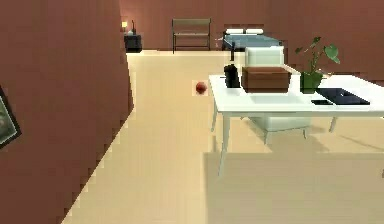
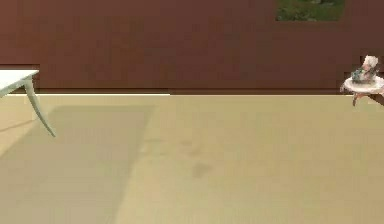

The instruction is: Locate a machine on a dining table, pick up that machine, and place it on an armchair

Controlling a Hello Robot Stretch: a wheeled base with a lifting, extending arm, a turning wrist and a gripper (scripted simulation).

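Dark machine (image 1: pixel 232 75) on table (image 1: pixel 230 101) left end, upright, long axis vertical; facing unclear. Claw state: cannot tell.

Over to the robot's own body, and no colour, shape, cable, screw or marking of it can be told from here. In the arm side view, right of the white table (image 2: pixel 12 78), it's plain tan floor (image 2: pixel 230 170) from the bottom edge up to the dark red wall (image 2: pixel 150 45). In the forward view, left of that same table, the same floor runs on beside the same red wall.
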